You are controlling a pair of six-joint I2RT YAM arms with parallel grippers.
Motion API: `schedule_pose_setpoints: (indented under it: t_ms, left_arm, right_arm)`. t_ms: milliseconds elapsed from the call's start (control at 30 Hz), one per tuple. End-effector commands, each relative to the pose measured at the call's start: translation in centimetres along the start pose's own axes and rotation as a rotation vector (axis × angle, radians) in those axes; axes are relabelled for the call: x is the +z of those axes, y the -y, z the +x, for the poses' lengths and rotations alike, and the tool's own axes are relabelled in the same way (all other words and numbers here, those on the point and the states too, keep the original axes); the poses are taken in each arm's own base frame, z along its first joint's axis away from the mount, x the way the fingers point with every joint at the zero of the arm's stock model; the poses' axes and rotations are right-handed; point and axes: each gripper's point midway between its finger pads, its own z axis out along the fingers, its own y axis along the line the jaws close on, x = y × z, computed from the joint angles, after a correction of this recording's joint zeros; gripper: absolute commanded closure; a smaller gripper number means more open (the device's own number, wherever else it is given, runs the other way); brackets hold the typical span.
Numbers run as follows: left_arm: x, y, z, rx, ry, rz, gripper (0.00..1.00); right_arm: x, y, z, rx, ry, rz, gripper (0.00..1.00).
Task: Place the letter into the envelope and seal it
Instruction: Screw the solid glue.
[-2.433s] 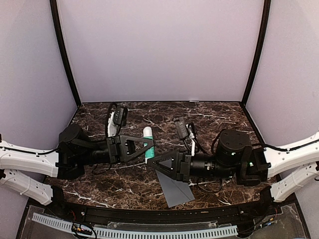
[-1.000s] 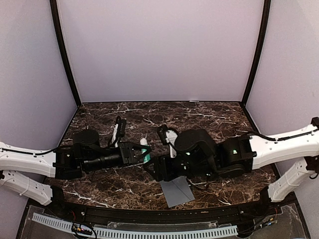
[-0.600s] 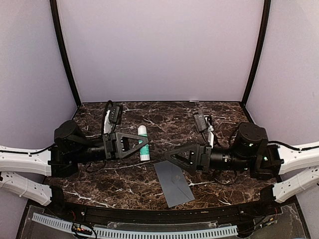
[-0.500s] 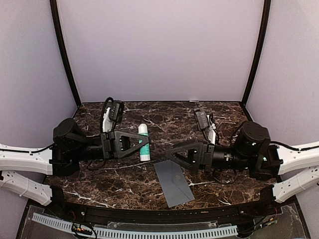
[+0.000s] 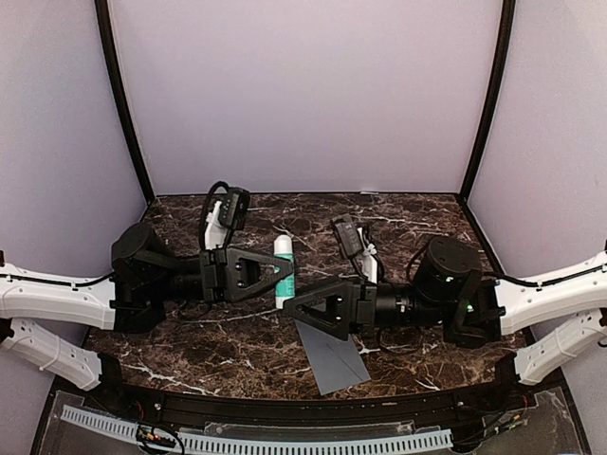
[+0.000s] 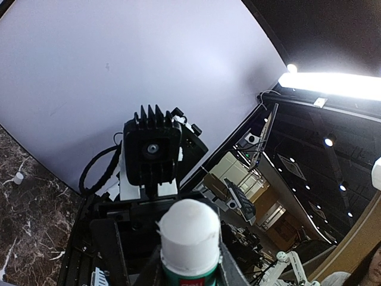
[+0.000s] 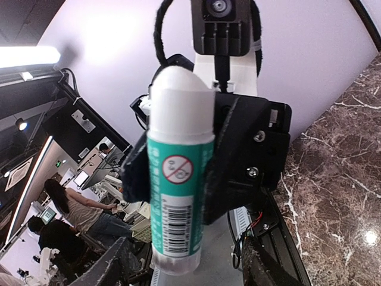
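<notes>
The slate-grey envelope (image 5: 334, 361) lies flat at the table's near middle, its upper part hidden under my right arm. No tan sheet shows. My left gripper (image 5: 285, 272) is shut on a green-and-white glue stick (image 5: 284, 265) and holds it off the table. In the left wrist view the stick's white end (image 6: 188, 229) rises between my left gripper's (image 6: 189, 271) fingers. My right gripper (image 5: 292, 310) is open, just right of the stick. In the right wrist view the glue stick (image 7: 178, 179) hangs with its base between my right gripper's (image 7: 186, 269) spread fingers, not touching them.
The dark marble table (image 5: 417, 223) is walled by pale panels at the back and sides. A black rail with a white perforated strip (image 5: 285, 438) runs along the near edge. The arm bases crowd the lower left and right.
My right gripper has swung left and nearer, over the envelope's top, up to the glue stick. My left gripper has shifted slightly right with the stick. The envelope has not moved.
</notes>
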Motion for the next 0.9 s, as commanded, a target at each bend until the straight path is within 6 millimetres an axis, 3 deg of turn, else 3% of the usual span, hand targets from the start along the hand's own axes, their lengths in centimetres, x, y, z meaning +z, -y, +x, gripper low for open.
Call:
schedule_pose_setpoints:
  t_ms: [0,567,733,867]
  left_arm:
    - [0.3,2.4,-1.5,0.043,0.029,0.071,1.0]
    - [0.5,1.8,-1.4,0.043,0.025,0.057,1.0]
    - [0.3,1.0,-1.3,0.047,0.031,0.009,1.0]
    - [0.1,-1.3,-1.2,0.052,0.02,-0.128,1.0]
  right_arm:
    - [0.3,-3.1,-1.8,-0.023,0.056,-0.116,0.45]
    - [0.3,-2.6,-1.6,-0.016,0.069,-0.107,0.85]
    - [0.0,-1.5,-1.8,-0.02,0.078,-0.032,0.87]
    - [-0.1,1.4,-1.8,-0.012,0.067,0.141,0.91]
